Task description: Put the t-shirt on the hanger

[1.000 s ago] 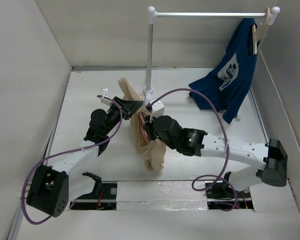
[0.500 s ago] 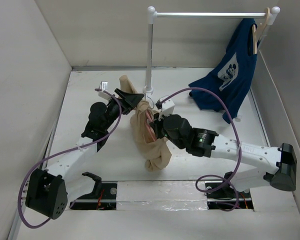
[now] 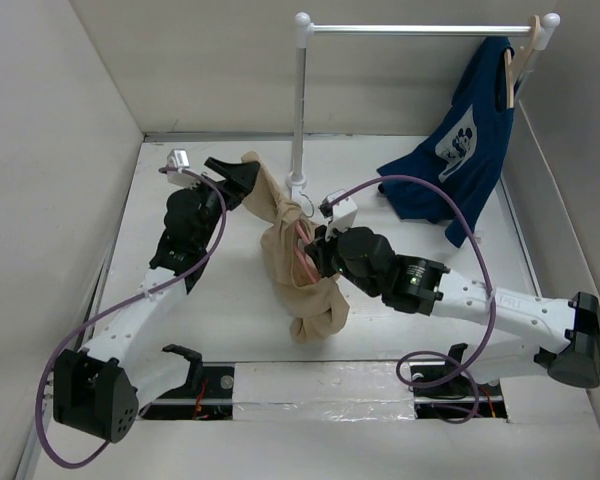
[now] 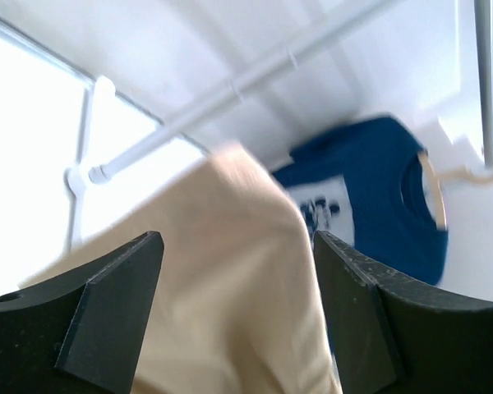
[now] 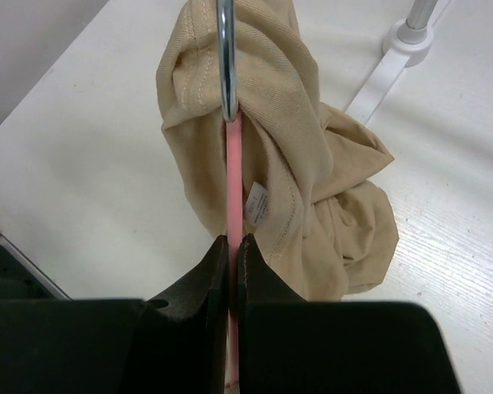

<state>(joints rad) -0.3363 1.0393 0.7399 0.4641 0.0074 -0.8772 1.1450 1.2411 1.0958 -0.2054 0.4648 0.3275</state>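
Observation:
The beige t-shirt hangs bunched in a long drape at the middle of the table, around the thin pink hanger. My right gripper is shut on the hanger's pink stem. The metal hook stands straight ahead of the jaws, with the t-shirt and its neck label wrapped beside it. My left gripper stands open at the shirt's upper far end. In the left wrist view, beige fabric lies between the widely spread fingers.
A white clothes rack pole rises just behind the shirt, its base close to the fabric. A dark blue printed t-shirt hangs on a wooden hanger at the rail's right end. Walls close in left, right and back.
My left gripper has opened wide and drawn back toward the far left. The right arm shifted slightly right with the hanger, and the shirt now drapes longer.

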